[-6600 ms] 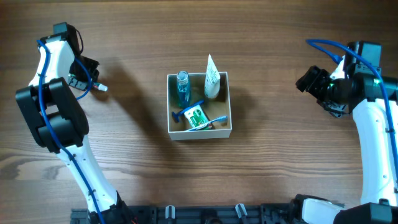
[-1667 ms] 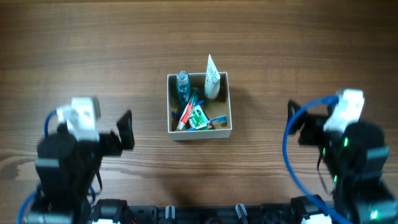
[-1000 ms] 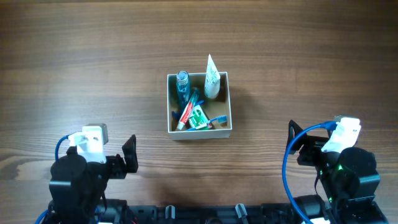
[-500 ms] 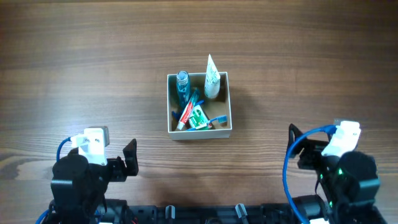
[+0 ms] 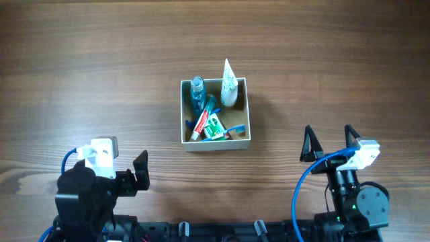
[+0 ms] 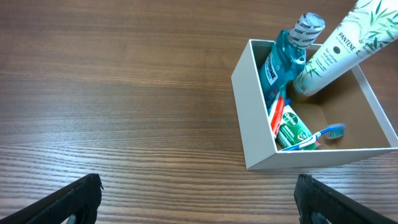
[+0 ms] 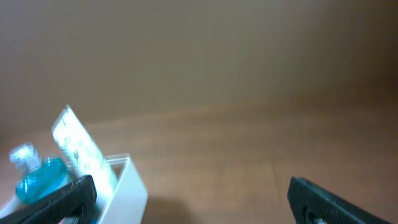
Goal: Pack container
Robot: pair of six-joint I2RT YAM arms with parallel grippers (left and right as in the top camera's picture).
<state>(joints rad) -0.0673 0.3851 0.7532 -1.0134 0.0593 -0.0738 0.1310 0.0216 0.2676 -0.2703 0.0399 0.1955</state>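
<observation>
Well: white square container (image 5: 215,144), tan inside, open-topped.

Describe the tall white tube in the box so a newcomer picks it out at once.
Look at the white cardboard box in the middle of the wooden table. In its far right corner, beside the blue bottle, a white tube leans up past the rim. It alone carries a green leaf print.
</observation>
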